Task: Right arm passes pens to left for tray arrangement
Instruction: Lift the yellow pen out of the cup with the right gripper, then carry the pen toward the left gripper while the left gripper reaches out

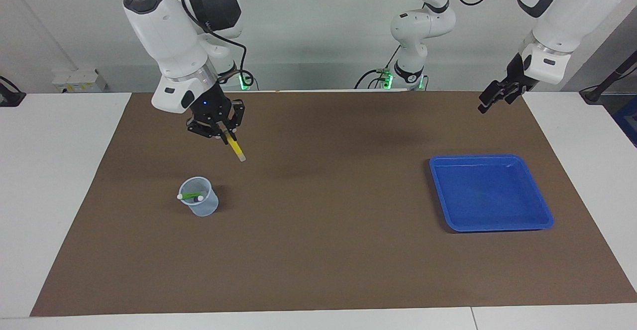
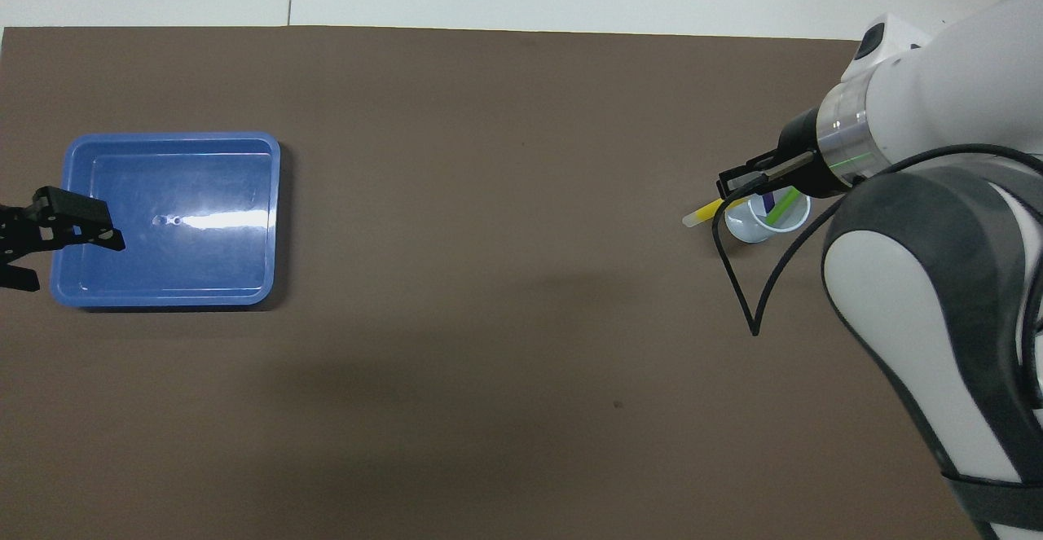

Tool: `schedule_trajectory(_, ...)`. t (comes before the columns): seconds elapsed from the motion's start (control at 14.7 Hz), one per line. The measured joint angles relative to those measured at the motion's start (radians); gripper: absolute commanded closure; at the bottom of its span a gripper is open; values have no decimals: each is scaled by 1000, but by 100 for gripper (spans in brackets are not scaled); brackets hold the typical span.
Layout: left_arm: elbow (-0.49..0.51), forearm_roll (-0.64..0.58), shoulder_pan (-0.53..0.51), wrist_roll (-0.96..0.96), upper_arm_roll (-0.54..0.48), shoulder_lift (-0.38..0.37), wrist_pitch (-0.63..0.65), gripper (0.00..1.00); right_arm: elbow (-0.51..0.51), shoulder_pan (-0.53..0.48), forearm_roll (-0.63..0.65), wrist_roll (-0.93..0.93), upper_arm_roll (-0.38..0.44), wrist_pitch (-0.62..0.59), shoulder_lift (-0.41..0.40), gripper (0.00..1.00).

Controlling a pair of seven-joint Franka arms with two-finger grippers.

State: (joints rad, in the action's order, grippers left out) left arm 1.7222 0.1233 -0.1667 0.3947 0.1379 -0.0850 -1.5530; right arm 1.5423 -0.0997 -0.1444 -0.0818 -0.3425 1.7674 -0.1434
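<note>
A: Yellow pen (image 1: 236, 147) hangs slanted from the right gripper (image 1: 222, 135), pinched at its upper end, whitish tip down. It is in the air over the brown mat (image 1: 318, 250), above the cup (image 1: 199, 203) and a little toward the tray from it.

B: And the others?

A: Green pen (image 1: 190, 196) lies across the cup's mouth; the purple pen (image 2: 767, 202) shows inside only from overhead. The tray (image 1: 490, 193) sits on the bench well apart from the cup, toward the left arm's end, with nothing in it.

B: Left gripper (image 1: 497, 97)?

A: Spread wide, holding nothing, moving in the air by the tray's edge.

B: So how should the handover go?

A: My judgement: carry the pen from the cup toward the tray with the free lower half offered, so the left gripper can close there. Release only once that grip is firm; a slanted pen could swing or slip.

B: Any writing?

A: None I can read, on the pens, cup or tray.
</note>
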Motion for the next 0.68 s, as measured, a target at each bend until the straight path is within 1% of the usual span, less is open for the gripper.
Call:
schedule_trajectory(0.14,2,55,0,121,0,-8,26,0,1,11,-48,74,-4,21,0,100)
schedule_trajectory(0.27,9,125,0,219,1,-12,34,0,2,44,-83,174,-7,51,-1,100)
schedule_trajectory(0.48,42,284,0,434,1,-24,30,0,7,97,-153,339,-12,108,-1,100)
schedule_trajectory(0.68,94,455,0,634,1,-47,-30,0,11,148,-185,486,-14,158,-1,100)
